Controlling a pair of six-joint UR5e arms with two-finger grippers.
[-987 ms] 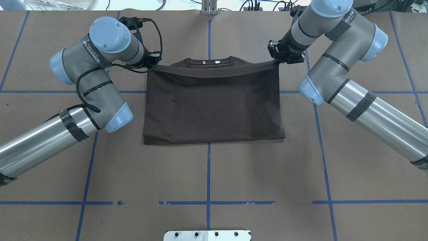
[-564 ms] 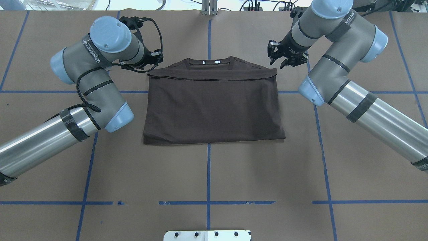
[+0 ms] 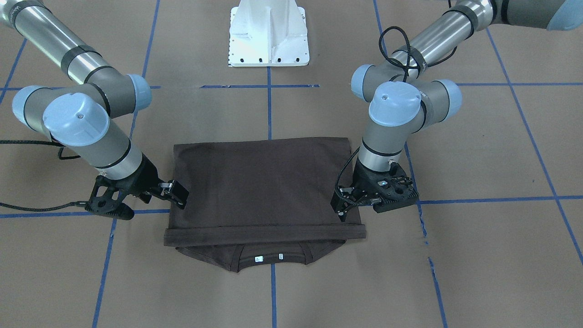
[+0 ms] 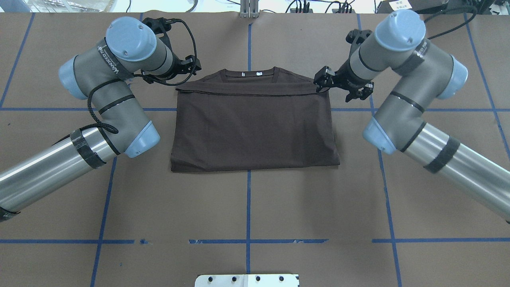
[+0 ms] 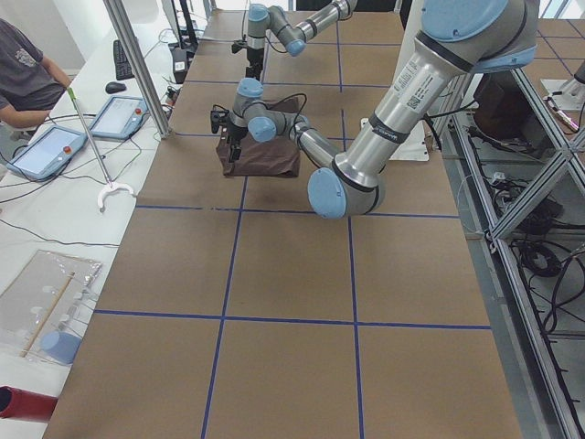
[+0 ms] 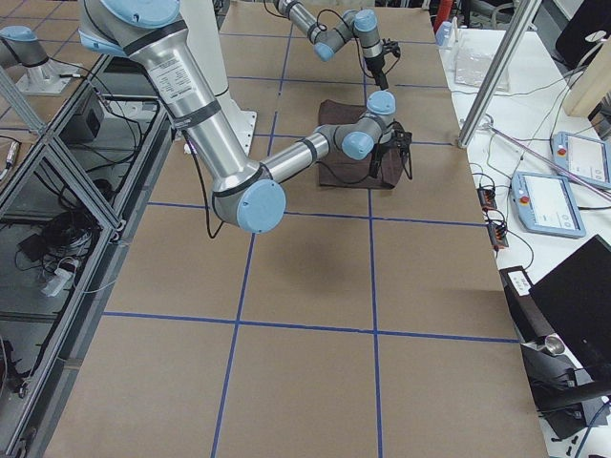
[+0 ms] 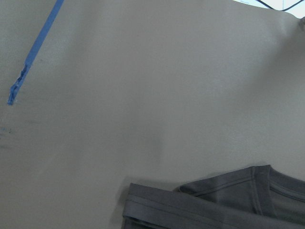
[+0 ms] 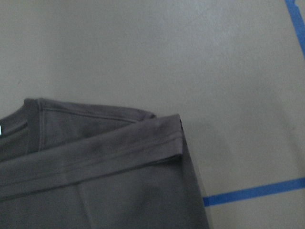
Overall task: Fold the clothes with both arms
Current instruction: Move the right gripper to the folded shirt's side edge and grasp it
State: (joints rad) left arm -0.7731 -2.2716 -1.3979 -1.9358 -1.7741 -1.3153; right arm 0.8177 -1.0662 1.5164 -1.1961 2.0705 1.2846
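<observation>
The dark brown-grey T-shirt (image 4: 255, 123) lies folded flat mid-table. Its bottom hem is laid across below the collar (image 4: 249, 74), where the white neck label shows. It also shows in the front view (image 3: 259, 182) and in both wrist views (image 7: 224, 202) (image 8: 95, 181). My left gripper (image 4: 191, 66) (image 3: 346, 205) hovers at the shirt's far left corner, open and empty. My right gripper (image 4: 323, 82) (image 3: 171, 192) hovers at the far right corner, open and empty. No fingers show in the wrist views.
Brown paper with blue tape lines (image 4: 248, 207) covers the table. The white pedestal base (image 3: 268, 34) stands at the robot's side. In the left side view an operator (image 5: 27, 78) sits by tablets beyond the table's far edge.
One second ago both grippers held the folded-over hem raised. They let go and the hem now lies flat. The right gripper has since moved back toward the shirt's corner.
</observation>
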